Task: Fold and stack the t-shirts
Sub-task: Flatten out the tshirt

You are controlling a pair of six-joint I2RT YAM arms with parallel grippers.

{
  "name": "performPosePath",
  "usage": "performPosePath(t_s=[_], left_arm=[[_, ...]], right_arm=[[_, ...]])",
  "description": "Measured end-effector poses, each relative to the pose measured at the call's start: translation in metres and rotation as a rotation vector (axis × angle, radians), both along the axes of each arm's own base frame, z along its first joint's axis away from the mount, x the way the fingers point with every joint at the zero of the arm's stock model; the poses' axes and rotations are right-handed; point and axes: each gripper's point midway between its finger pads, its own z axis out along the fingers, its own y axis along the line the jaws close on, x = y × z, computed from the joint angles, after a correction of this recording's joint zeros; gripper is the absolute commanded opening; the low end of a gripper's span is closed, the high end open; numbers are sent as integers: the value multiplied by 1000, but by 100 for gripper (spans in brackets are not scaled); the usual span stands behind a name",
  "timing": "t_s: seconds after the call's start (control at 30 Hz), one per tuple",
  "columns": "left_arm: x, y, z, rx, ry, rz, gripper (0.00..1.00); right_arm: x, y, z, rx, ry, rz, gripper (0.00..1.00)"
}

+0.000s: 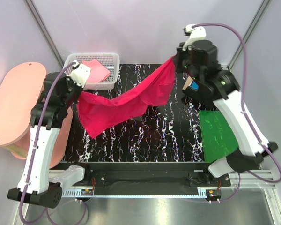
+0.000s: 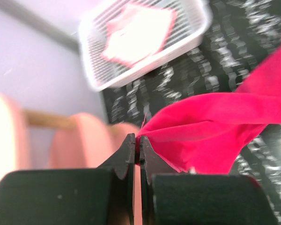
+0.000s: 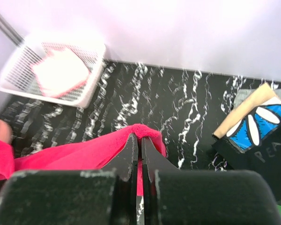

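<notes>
**Two-arm suspension of the crimson t-shirt (image 1: 131,101).** The left gripper (image 2: 136,141) has its jaws pressed together on one edge of the cloth. The fabric bunches at the tips and runs away to that gripper's right. The right gripper (image 3: 139,138) is likewise clamped on a rolled edge, with the fabric trailing off to its left. Between the two grippers the shirt hangs as a sagging band above the black marbled table (image 1: 145,136). Its lowest fold droops below the left gripper, and whether it touches the tabletop cannot be told. Ahead of the left gripper's tips stands the white mesh basket (image 1: 113,58), holding a folded pink t-shirt (image 1: 97,71). To the right of the right gripper's tips lie the folded t-shirts (image 3: 257,140), showing blue cloth with white marks and black cloth. They rest just beside the green mat (image 1: 218,131).
</notes>
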Motion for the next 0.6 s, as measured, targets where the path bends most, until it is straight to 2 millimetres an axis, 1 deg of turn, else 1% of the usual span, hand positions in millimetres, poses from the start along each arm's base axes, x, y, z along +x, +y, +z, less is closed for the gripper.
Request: performPosePath(t_s=[0.07, 0.17, 0.2, 0.23, 0.3, 0.37, 0.43, 0.47, 0.5, 0.57, 0.6], left_arm=[[-7, 16, 7, 29, -15, 42, 0], [-19, 35, 25, 62, -63, 95, 0], [-26, 39, 34, 72, -89, 106, 0], [-32, 42, 43, 80, -116, 113, 0], [-48, 47, 68, 86, -189, 124, 0], [-65, 51, 94, 87, -262, 137, 0], [-85, 55, 122, 81, -341, 147, 0], [-98, 57, 135, 76, -379, 150, 0], [-107, 58, 144, 72, -407, 152, 0], [-130, 61, 162, 69, -466, 154, 0], [-140, 62, 168, 68, -488, 156, 1]], right_arm=[[-21, -12, 21, 39, -40, 6, 0], [-61, -33, 50, 112, -103, 26, 0], [-81, -42, 63, 151, -131, 39, 0], [-95, -50, 71, 177, -149, 48, 0], [-133, -68, 90, 249, -196, 73, 0], [-165, -82, 101, 312, -222, 103, 0], [-197, -93, 106, 377, -239, 137, 0], [-207, -96, 105, 396, -236, 151, 0], [-217, -98, 101, 418, -227, 169, 0], [-230, -98, 86, 442, -178, 192, 0], [-233, -97, 77, 447, -145, 201, 0]])
